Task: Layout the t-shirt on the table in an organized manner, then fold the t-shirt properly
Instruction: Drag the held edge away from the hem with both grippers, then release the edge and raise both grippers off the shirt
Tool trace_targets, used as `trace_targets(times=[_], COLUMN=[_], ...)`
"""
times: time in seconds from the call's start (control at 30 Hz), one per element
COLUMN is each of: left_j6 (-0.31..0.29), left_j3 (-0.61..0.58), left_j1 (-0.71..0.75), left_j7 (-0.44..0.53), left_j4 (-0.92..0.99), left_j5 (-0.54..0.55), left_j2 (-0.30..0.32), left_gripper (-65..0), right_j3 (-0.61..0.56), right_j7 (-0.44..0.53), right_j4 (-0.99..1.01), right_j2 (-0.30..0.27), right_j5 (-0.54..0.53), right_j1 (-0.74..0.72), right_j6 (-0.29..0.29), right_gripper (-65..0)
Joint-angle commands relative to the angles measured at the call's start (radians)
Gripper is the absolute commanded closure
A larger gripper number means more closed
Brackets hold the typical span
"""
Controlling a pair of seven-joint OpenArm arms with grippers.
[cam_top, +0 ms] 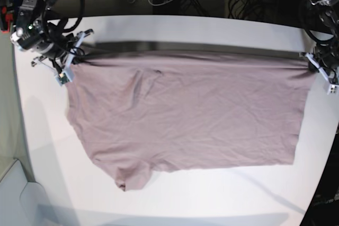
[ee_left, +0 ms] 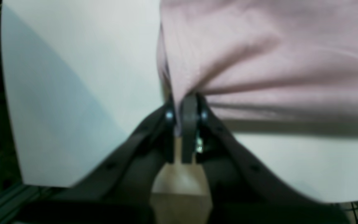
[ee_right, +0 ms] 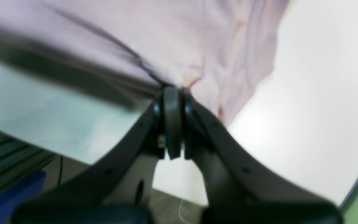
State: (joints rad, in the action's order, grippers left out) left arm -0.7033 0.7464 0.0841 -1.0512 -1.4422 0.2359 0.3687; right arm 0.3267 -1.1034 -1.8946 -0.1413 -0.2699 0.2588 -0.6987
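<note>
Step in hand, as I read it: layout, not fold yet. Both grippers are clamped on the shirt point(cam_top: 185, 115), w/ the far edge pulled taut btw them. Left gripper point(ee_left: 185, 101) pinches a corner of the shirt, jaws closed tight on cloth, folds radiating from the pinch; right gripper point(ee_right: 172, 91) likewise closed on a bunched corner, fabric fanning away from it. In the base view the left gripper point(cam_top: 318, 64) sits at the shirt's far corner on that view's right, right gripper point(cam_top: 71, 59) at the far corner on the view's left. Shirt lies mostly flat on the table point(cam_top: 212, 199), roughly mid-table; the gripped far edge is held well up, dark shadow band just behind it. One sleeve sticks out at the shirt's near edge, twd view-left, w/ a curled tip; light wrinkles across the body. Next move, my guess: lower the taut edge to the top and let go evenly, so no slack bunches, then smooth the sleeve before any fold. Room: bare table nearer than the shirt is generous, good for dragging that way; beyond the far edge only a narrow strip before the table's back edge. Shirt's view-right side lies close to the table edge; view-left has more margin. Cables and a blue box past the back edge, well apart from the shirt.
</note>
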Motion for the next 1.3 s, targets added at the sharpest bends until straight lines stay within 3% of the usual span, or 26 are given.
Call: trace_targets(times=[0.0,0.37,0.83,0.93,1.1,1.27], left_j6=[0.005,0.005,0.005,0.005,0.005,0.005], left_j3=[0.008,0.002,0.005,0.006,0.006,0.006], left_j1=[0.001,0.035,0.088,0.095,0.122,0.156], left_j7=[0.01,0.01,0.01,0.01,0.01,0.01], left_j4=[-0.019,-0.012,-0.007,-0.007,-0.009,-0.018], left_j5=[0.004,0.003,-0.005,-0.007,-0.007,-0.005], left_j2=[0.025,0.022,-0.012,-0.007,-0.006,-0.006], left_gripper=[-0.1,-0.1,-0.2,-5.8,-26.5,-26.1], right_j3=[0.004,0.002,0.004,0.002,0.007,0.009], right_j7=[0.004,0.006,-0.002,-0.002,-0.004,-0.004], right_j4=[-0.018,-0.018,-0.018,-0.018,-0.018,-0.018], right_j2=[-0.011,0.015,0.013,0.013,0.013,0.009], right_j5=[0.002,0.001,0.007,0.007,0.007,0.007], right_j1=[0.017,0.115,0.116,0.116,0.116,0.124], right_j6=[0.001,0.001,0.001,0.001,0.001,0.001], right_gripper=[0.0,0.0,0.0,-7.4,-22.4,-26.3])
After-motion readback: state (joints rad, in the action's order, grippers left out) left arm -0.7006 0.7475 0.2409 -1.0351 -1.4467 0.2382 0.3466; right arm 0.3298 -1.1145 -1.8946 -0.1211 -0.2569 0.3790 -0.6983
